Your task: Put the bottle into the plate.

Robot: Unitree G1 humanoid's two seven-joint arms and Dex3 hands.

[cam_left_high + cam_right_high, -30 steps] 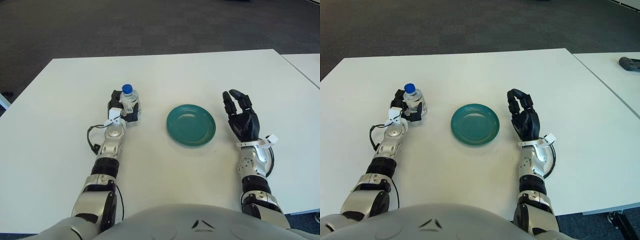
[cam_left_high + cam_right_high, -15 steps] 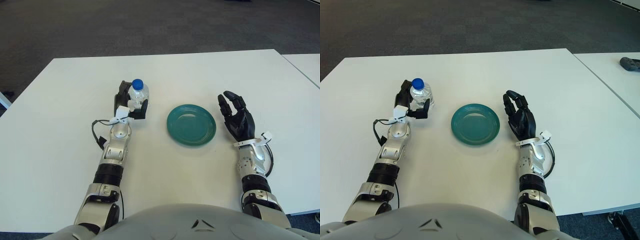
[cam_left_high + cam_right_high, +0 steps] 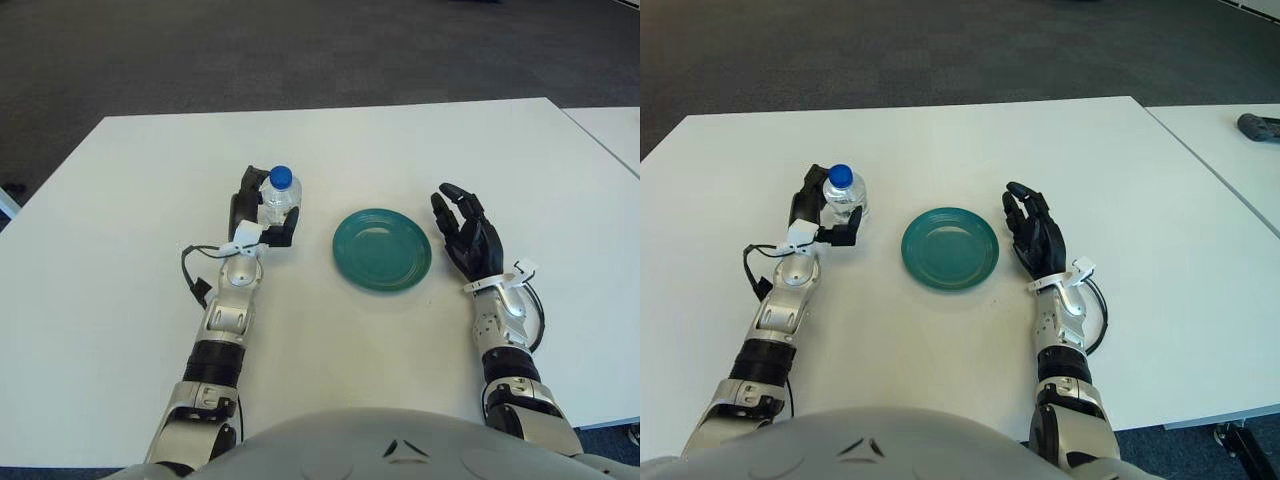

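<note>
A small clear bottle [image 3: 279, 199] with a blue cap stands upright in my left hand [image 3: 262, 212], whose black fingers wrap around it; it looks lifted off the white table [image 3: 130, 180]. The hand and bottle [image 3: 845, 195] show left of the green plate [image 3: 382, 248], a short gap apart. The plate [image 3: 950, 247] lies flat near the table's middle with nothing in it. My right hand [image 3: 464, 236] shows just right of the plate, fingers spread and holding nothing.
A second white table [image 3: 1230, 150] stands at the right with a dark object [image 3: 1258, 125] on it. Dark carpet lies beyond the far edge of the table.
My left hand has carried the bottle up and to the right, closer to the plate. The right hand has drifted slightly left toward the plate.
</note>
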